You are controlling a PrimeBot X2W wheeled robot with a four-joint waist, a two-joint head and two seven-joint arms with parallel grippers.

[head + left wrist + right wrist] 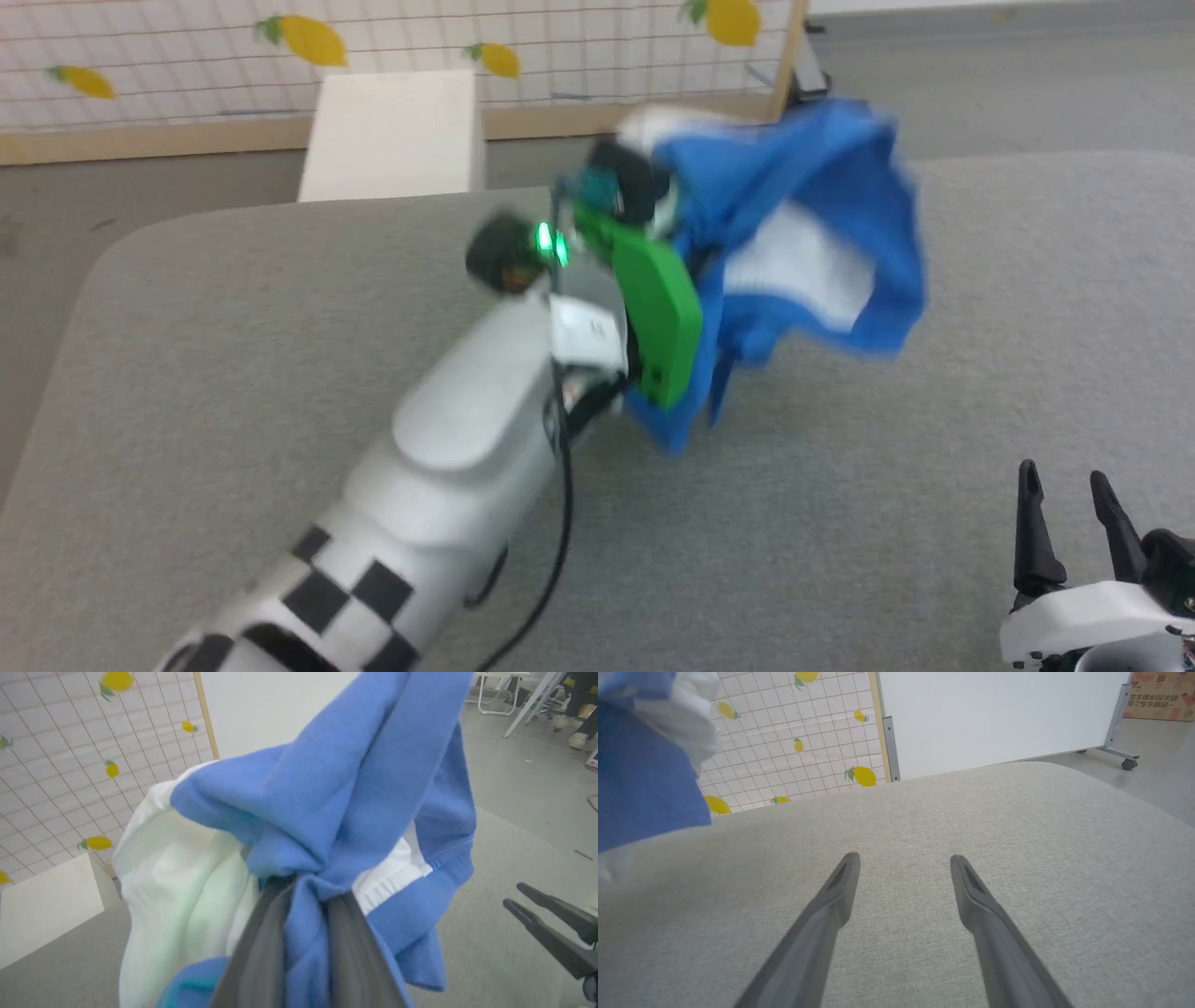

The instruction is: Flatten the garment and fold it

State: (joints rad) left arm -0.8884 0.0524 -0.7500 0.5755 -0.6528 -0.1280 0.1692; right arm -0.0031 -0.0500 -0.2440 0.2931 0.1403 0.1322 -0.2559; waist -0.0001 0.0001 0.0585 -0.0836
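Right gripper [906, 859] splayed wide, empty, above grey padded table [1017, 826]. Left gripper [310, 889] clamped on garment [327, 793]: blue folds bunched between the jaws, white body left of them. Head view blurred, wrist label [586, 331] unreadable. Beyond the jaws: white box [392, 131], lemon-print screen [784, 728], carton [1160, 695] with illegible red print.

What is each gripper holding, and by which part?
The left gripper is shut on the garment, pinching a bunched fold of its blue cloth; which part cannot be told. The right gripper is open, holding nothing.
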